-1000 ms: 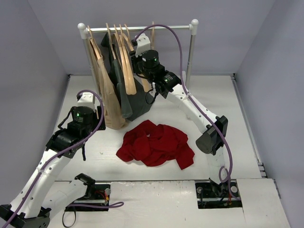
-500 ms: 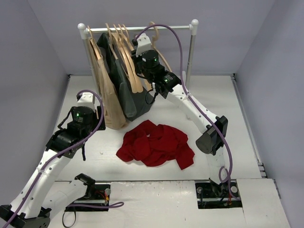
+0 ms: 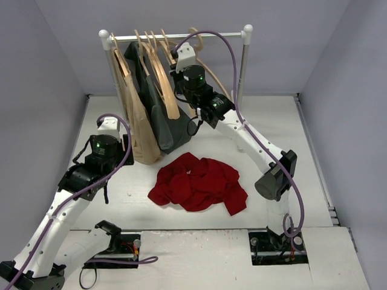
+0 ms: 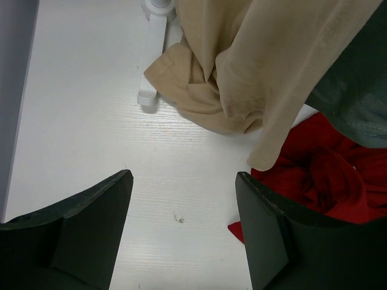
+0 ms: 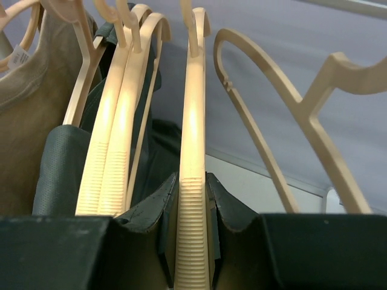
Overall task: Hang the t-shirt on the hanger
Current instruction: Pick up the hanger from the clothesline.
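Note:
The dark-red t-shirt (image 3: 199, 184) lies crumpled on the table in front of the rack; its edge shows in the left wrist view (image 4: 338, 175). My right gripper (image 3: 179, 65) is up at the rack rail, shut on the shoulder of a bare tan hanger (image 5: 192, 181). That hanger's hook is still at the rail, and it also shows in the top view (image 3: 171, 90). My left gripper (image 4: 181, 229) is open and empty, low over the bare table left of the t-shirt, beside the hanging beige garment.
The rack rail (image 3: 181, 36) carries a beige garment (image 3: 139, 133), a dark green-grey garment (image 3: 172, 130) and several bare hangers (image 5: 115, 121). One bare hanger (image 5: 272, 121) hangs right of the gripped one. The rack foot (image 4: 154, 36) lies ahead of my left gripper.
My right gripper has shifted a little right and forward along the rail with the hanger. The neighbouring hangers and dark garment have swung with it. The left arm has not moved.

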You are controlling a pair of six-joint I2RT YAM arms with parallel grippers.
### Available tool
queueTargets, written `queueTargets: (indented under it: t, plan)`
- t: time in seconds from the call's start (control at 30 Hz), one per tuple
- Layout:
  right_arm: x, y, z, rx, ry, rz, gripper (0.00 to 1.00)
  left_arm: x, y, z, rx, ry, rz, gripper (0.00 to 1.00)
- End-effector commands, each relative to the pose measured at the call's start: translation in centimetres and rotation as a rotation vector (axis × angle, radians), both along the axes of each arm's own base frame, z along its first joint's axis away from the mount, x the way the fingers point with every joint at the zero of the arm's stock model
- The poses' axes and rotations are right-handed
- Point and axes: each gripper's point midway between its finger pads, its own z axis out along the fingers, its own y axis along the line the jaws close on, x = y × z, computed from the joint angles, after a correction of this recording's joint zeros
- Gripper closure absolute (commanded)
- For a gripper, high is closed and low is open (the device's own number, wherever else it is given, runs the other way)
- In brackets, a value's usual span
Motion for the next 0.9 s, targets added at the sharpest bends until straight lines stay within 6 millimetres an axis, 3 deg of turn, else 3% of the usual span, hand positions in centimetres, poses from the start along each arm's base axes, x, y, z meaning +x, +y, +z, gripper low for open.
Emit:
queueTargets:
  t: [0.0,0.17,0.3,0.33,0.4,0.63,0.87]
  plan:
    - [-2.6,-2.4,9.4,0.151,-0.182,-0.013,1.00,0.9,-0.1,1.5,-0.025,-0.062,0.008,0.36]
    - [-3.4,-2.9,8.7,0.151,-0.162,-0.002,1.00,1.0,-0.3,1.2,-0.026,-0.052,0.001,0.36]
    - [-4.6,-3.3,6.9,0.137,-0.124,0.021,1.00,1.0,-0.3,1.2,-0.028,-0.051,-0.001,0.36]
    - [-5.0,-3.6,7.4,0.147,-0.131,0.022,1.00,1.0,-0.3,1.2,-0.029,-0.053,-0.002,0.36]
    - [-5.3,-3.5,6.2,0.131,-0.113,0.041,1.00,1.0,-0.4,1.2,-0.031,-0.053,-0.005,0.36]
    - [-7.3,-4.7,7.3,0.126,-0.140,0.057,1.00,1.0,-0.7,1.3,-0.041,-0.061,-0.021,0.36]
    - [-6.9,-5.1,8.3,0.129,-0.172,0.036,1.00,1.1,-0.6,1.4,-0.039,-0.064,-0.021,0.36]
